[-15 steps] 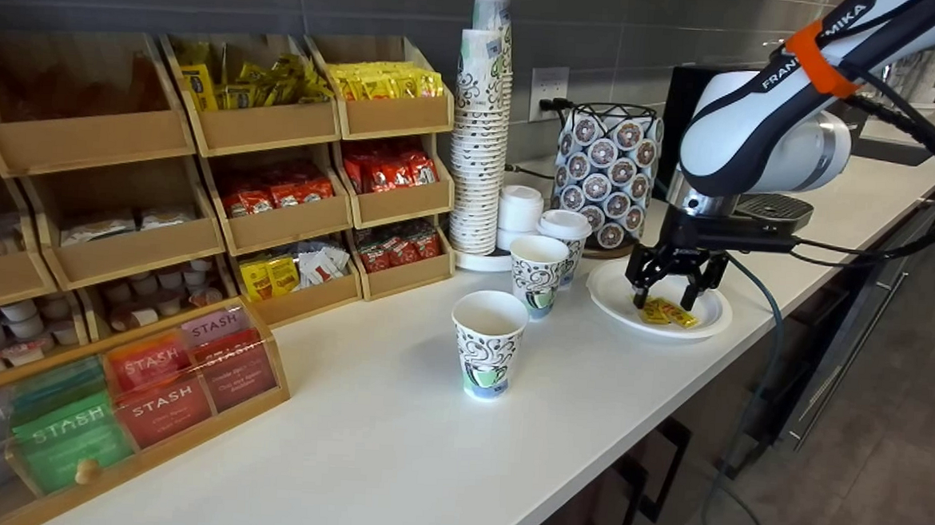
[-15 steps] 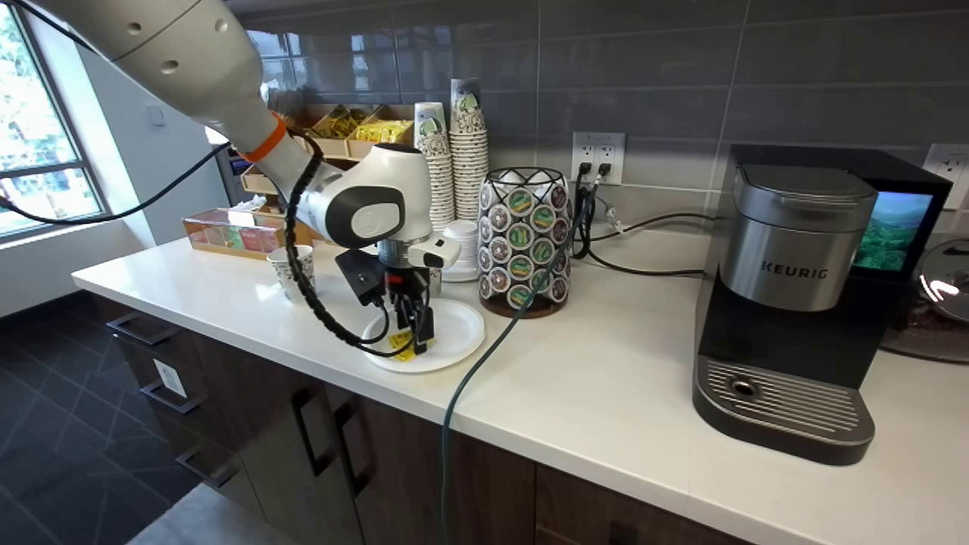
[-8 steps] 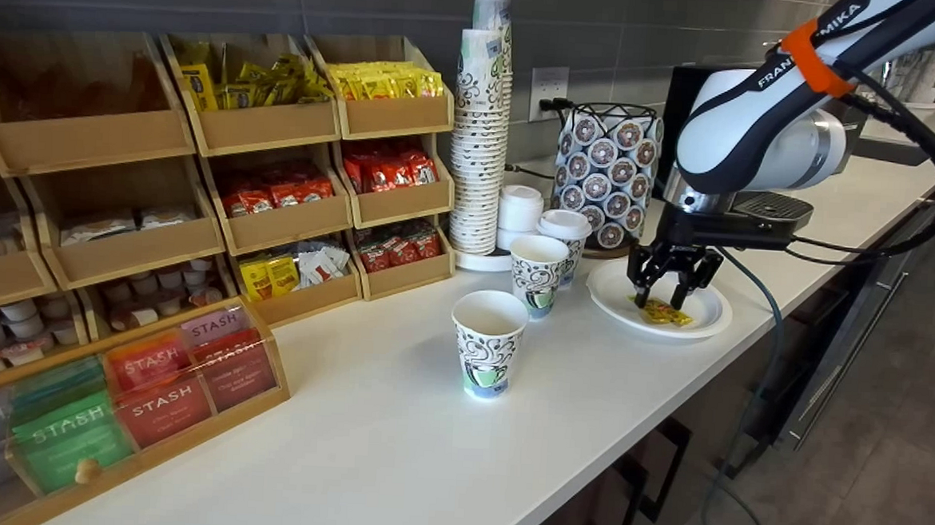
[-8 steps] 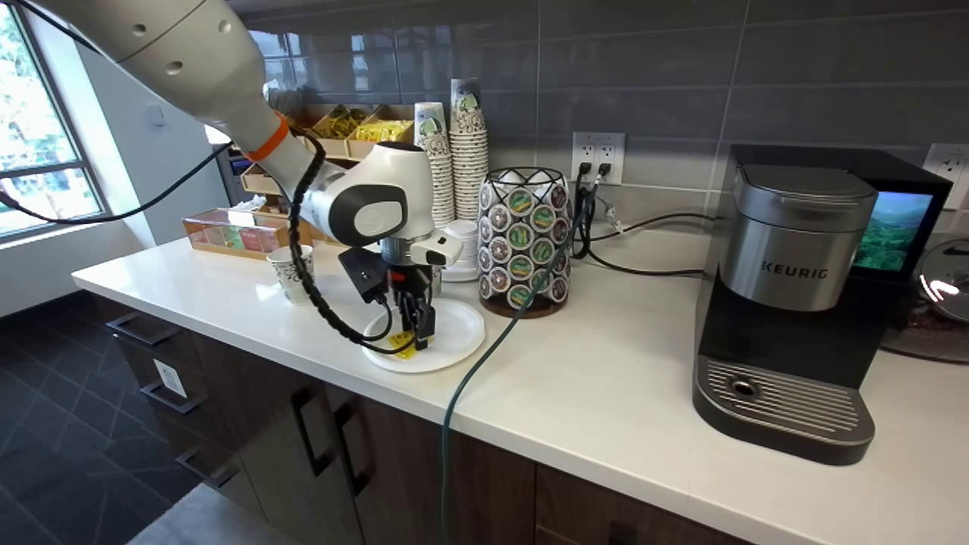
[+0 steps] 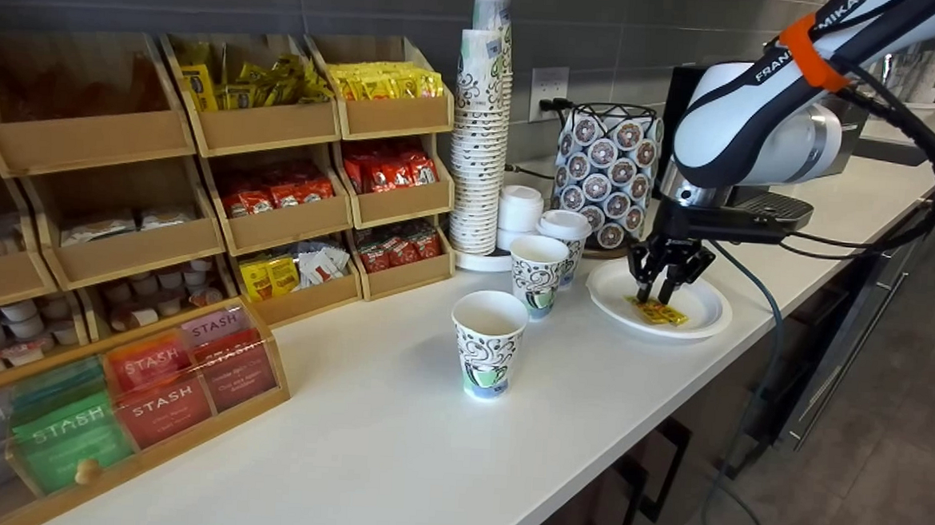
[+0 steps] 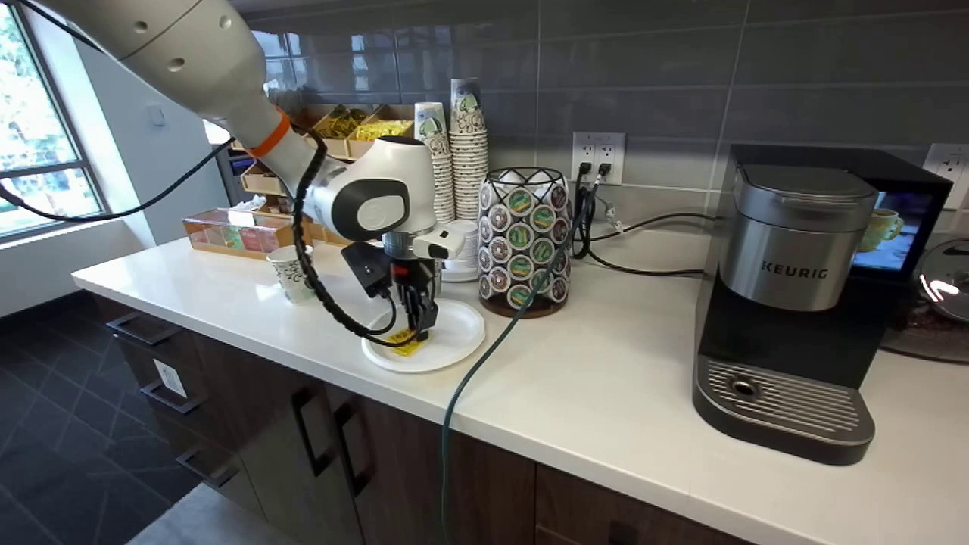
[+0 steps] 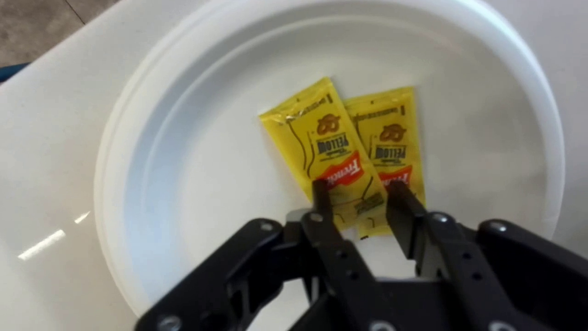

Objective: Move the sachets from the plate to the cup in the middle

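Observation:
Two yellow mustard sachets lie on the round white plate point(image 5: 709, 303). In the wrist view the left sachet point(image 7: 308, 124) overlaps the right sachet point(image 7: 390, 131). The sachets also show in an exterior view point(image 6: 403, 346). My gripper point(image 7: 357, 186) points down over their near ends. Its fingers are partly open, one on each side of the overlap, with nothing clamped. Whether the fingertips touch the sachets cannot be told. In an exterior view the gripper point(image 5: 654, 298) is low over the plate. The middle paper cup point(image 5: 537, 278) stands upright between a front cup point(image 5: 489, 348) and a lidded cup point(image 5: 569, 228).
A tall stack of cups point(image 5: 477, 159) and a coffee pod holder point(image 5: 604, 174) stand at the back. Wooden bins point(image 5: 266, 132) and a tea box point(image 5: 148, 406) fill one side. A coffee machine point(image 6: 787, 303) stands farther along. A green cable point(image 6: 484, 359) crosses the counter edge.
My gripper's fingers have come closer together, from wide apart to a narrow gap. The arm has shifted slightly. The sachets have slid slightly on the plate.

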